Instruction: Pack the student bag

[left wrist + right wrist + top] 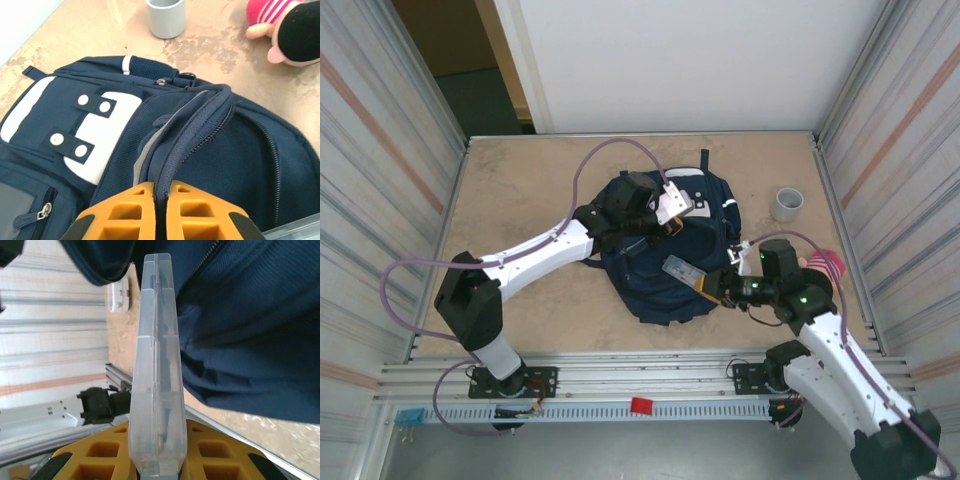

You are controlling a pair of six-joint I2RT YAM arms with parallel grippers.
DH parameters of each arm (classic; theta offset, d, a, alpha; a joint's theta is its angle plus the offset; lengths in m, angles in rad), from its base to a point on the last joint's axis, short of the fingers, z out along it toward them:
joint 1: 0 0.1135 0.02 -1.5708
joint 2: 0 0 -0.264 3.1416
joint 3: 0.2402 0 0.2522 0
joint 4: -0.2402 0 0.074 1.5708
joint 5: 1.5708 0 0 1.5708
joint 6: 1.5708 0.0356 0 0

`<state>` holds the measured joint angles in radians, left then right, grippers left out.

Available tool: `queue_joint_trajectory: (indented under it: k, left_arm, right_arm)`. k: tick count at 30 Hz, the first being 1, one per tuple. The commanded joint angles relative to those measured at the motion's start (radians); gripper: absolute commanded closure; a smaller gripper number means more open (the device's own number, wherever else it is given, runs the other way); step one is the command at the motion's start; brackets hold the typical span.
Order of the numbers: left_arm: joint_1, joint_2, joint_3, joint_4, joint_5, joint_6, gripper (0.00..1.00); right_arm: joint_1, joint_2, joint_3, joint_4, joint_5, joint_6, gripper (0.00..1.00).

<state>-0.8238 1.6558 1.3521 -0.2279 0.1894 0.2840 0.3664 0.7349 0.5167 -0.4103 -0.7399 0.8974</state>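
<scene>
Left gripper (160, 194) — tight on student bag (240, 150)

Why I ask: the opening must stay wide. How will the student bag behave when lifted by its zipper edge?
Likely floppy: the student bag creases in soft folds, and its zipper edge bends into a ridge where the left hand pinches it. So the mouth will probably sag shut unless held up. The coarse weave should resist slipping.

Top external looks down from behind the arms, left wrist close over the student bag (270, 160) facing right, right wrist close beside it facing left, bag shared.
</scene>
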Motion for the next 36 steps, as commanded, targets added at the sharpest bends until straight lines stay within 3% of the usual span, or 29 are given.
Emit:
queue_joint_trajectory:
  k: [1, 9, 16, 19, 21, 26, 32, 36]
  left_arm:
    - [0.009, -0.042, 0.061, 0.072, 0.083, -0.037, 1.00]
    - [-0.017, -0.079, 0.050, 0.083, 0.143, -0.025, 1.00]
    - [-0.022, -0.107, 0.022, 0.110, 0.135, -0.048, 1.00]
    - [-0.019, -0.114, 0.009, 0.119, 0.118, -0.057, 1.00]
    - [-0.014, -0.111, 0.001, 0.123, 0.104, -0.069, 1.00]
    - [0.000, -0.097, -0.005, 0.142, 0.084, -0.110, 1.00]
    - [0.018, -0.069, 0.012, 0.149, 0.084, -0.143, 1.00]
    - [0.023, -0.059, 0.024, 0.148, 0.091, -0.161, 1.00]
  right_arm:
    - [0.041, 0.098, 0.008, 0.272, 0.069, 0.120, 0.88]
    - [0.068, 0.363, 0.099, 0.394, 0.099, 0.175, 0.84]
    - [-0.004, 0.434, 0.137, 0.406, 0.166, 0.217, 0.66]
    - [-0.046, 0.403, 0.125, 0.383, 0.190, 0.223, 0.53]
    - [-0.065, 0.353, 0.112, 0.359, 0.211, 0.224, 0.52]
    - [-0.060, 0.187, 0.053, 0.260, 0.278, 0.238, 0.52]
    - [0.034, 0.024, -0.040, 0.158, 0.407, 0.305, 0.49]
    - [0.132, -0.035, -0.098, 0.236, 0.474, 0.380, 0.59]
